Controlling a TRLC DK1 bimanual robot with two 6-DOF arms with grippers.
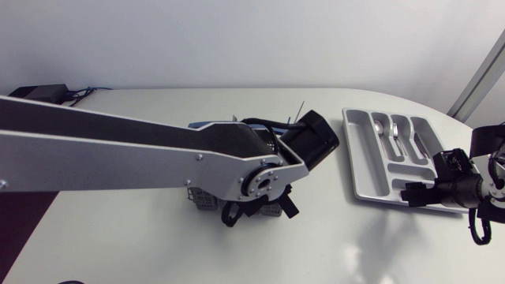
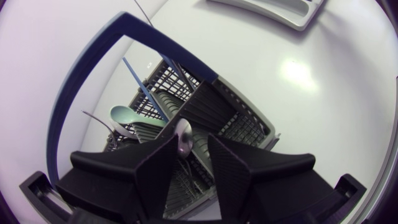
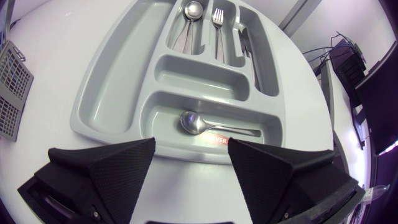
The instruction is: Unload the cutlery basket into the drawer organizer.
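Observation:
The grey mesh cutlery basket (image 2: 245, 121) with a blue hoop handle (image 2: 74, 93) stands mid-table, mostly hidden under my left arm (image 1: 237, 170) in the head view. My left gripper (image 2: 186, 158) is above the basket. The bowl of a metal spoon (image 2: 184, 135) lies between its fingers, against one of them, with a gap to the other. A pale green spoon (image 2: 123, 116) and a blue stick (image 2: 140, 87) also stand in the basket. The grey drawer organizer (image 3: 112, 81) lies at the right. My right gripper (image 3: 191, 165) hovers open over its near rim, holding nothing.
The organizer's wide near compartment holds a metal spoon (image 3: 194, 122). Its far slots hold spoons (image 3: 193, 10), a fork (image 3: 217, 17) and a knife (image 3: 246, 38). A corner of the basket (image 3: 12, 87) shows beside the right gripper.

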